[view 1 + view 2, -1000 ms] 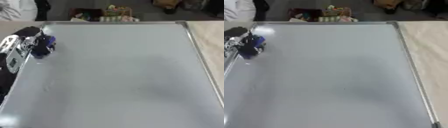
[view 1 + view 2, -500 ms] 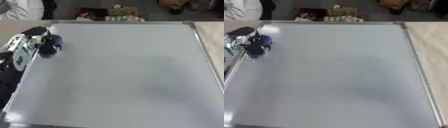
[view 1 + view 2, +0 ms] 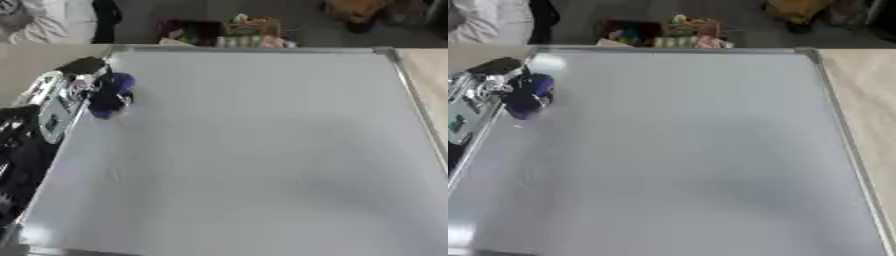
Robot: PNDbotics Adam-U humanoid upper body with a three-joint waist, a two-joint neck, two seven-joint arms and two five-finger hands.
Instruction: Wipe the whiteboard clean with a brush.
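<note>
A large whiteboard [image 3: 262, 150] with a silver frame lies flat and fills most of both views; its surface looks blank grey-white. My left hand [image 3: 54, 102] comes in over the board's left edge near the far left corner. Its fingers are curled round a dark blue brush [image 3: 108, 95], which rests on the board just inside the frame; the same brush [image 3: 525, 96] also shows in the right eye view. My right hand appears in neither view.
A light wooden table top [image 3: 868, 100] runs along the board's right side. Beyond the far edge stand a dark box [image 3: 188, 31] and a heap of coloured things [image 3: 249, 31]. White cloth [image 3: 35, 20] shows at the far left corner.
The whole picture has shifted right and down, so the camera has moved. My left hand and the brush stay at about the same spot near the board's far left corner.
</note>
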